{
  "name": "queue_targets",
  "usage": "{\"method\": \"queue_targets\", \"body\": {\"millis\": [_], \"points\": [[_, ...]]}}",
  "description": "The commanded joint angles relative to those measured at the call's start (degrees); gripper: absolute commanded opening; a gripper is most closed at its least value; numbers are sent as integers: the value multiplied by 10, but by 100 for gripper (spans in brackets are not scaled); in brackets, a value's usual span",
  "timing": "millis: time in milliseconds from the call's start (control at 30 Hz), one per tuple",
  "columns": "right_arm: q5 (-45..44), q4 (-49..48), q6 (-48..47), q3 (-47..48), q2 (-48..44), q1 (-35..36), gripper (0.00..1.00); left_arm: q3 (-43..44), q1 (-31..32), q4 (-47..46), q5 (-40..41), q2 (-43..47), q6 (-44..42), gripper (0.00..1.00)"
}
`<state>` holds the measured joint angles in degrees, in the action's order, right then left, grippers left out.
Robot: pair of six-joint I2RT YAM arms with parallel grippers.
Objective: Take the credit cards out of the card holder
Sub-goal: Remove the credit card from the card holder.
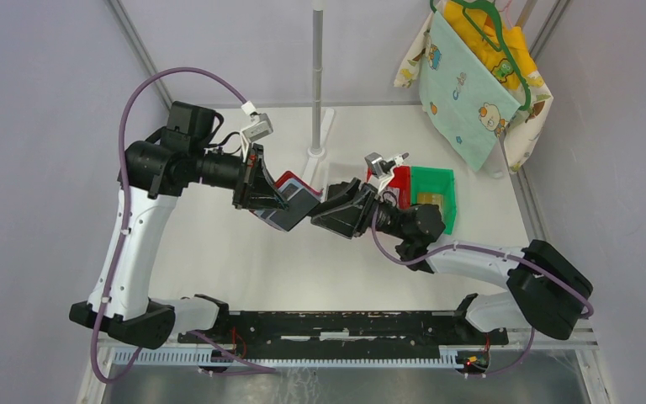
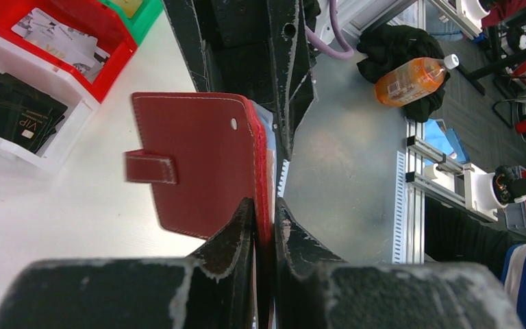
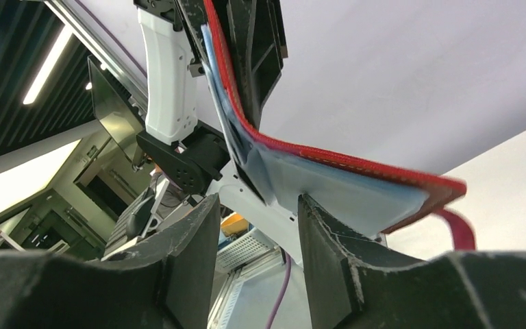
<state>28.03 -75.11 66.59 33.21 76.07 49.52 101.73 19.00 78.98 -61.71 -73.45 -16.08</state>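
Observation:
The red card holder (image 1: 290, 200) hangs above the table's middle, folded open, with my left gripper (image 1: 261, 195) shut on one leaf. In the left wrist view that gripper (image 2: 266, 209) pinches the holder's (image 2: 198, 157) edge. Thin blue and tan edges of the credit cards (image 2: 271, 147) peek out beside the red rim. My right gripper (image 1: 326, 210) stands open just right of the holder. In the right wrist view its jaws (image 3: 257, 205) hold nothing. The right fingertip (image 3: 315, 212) sits under the grey-blue inner panel (image 3: 342, 181) of the other leaf.
A green bin (image 1: 434, 195) and a red bin (image 1: 399, 181) stand to the right of the grippers. The left wrist view shows loose cards in the red bin (image 2: 75, 34) and black cards in a white bin (image 2: 14, 110). A pole (image 1: 317, 76) and hanging cloths (image 1: 471, 76) are at the back.

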Motion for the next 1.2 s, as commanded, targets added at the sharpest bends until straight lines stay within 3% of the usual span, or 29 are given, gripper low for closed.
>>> {"method": "queue_targets", "body": {"millis": [0,133,300,500,633,767,933,1167], "points": [[-1,-54,10,53,20,2,50,18,-1,-16,-46,20,27,8],[6,-98,35,63,37,3,47,16,-1,-13,-46,21,24,8],[16,-135,60,65,43,3,32,18,0,-13,-42,18,23,8],[35,-135,63,66,26,3,29,16,0,-29,3,13,32,8],[32,-108,49,62,19,3,30,17,0,-31,-7,11,36,8],[25,-152,73,59,41,5,31,22,0,-32,-17,14,41,9],[13,-238,113,65,71,4,3,20,0,-29,-25,15,44,13],[11,-262,107,34,52,4,0,25,0,-27,-43,11,45,16]]}}
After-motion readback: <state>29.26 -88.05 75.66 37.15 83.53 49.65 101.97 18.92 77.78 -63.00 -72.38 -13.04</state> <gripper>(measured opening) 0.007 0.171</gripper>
